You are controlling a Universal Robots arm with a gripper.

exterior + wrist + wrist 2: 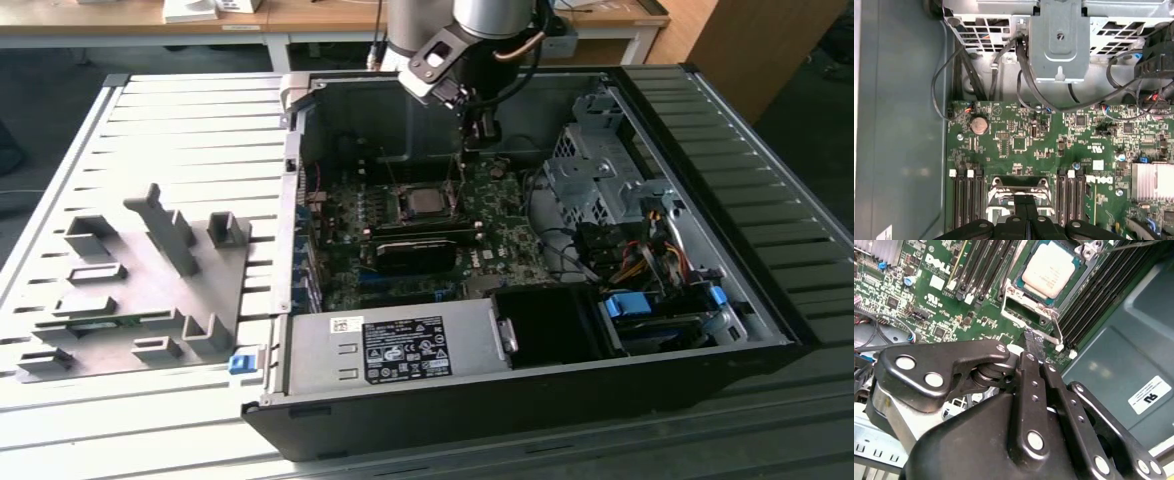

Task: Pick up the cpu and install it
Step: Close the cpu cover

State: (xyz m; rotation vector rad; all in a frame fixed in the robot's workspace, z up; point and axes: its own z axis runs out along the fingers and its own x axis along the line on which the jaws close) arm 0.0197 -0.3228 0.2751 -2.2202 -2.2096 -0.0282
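one universal robots arm, reaching down into an open computer case (747, 330) laid flat on a slatted metal table (174, 140). gripper (483, 130) poised above the green motherboard (441, 240), toward the case's far wall, its fingers (1033, 347) pressed together with nothing between them, as seen in the second wrist view. cpu (1048, 271) already seated in the metal-framed socket (1024, 307), silver top facing up, load frame still swung open beside it; also visible in the exterior view as a small grey square (424, 203) near the board's middle. fingertips close to the socket's edge, apart from the chip itself. dark memory slots (966, 200) flanking the socket on both sides in the first wrist view, a round coin cell (979, 125) higher on the board, black cables (1019, 80) running up to a perforated drive cage (1059, 35). grey plastic fixture (134, 290) with upright blocks on the table, at the exterior view's left of the case. power supply (387, 350) with white label along the near wall.
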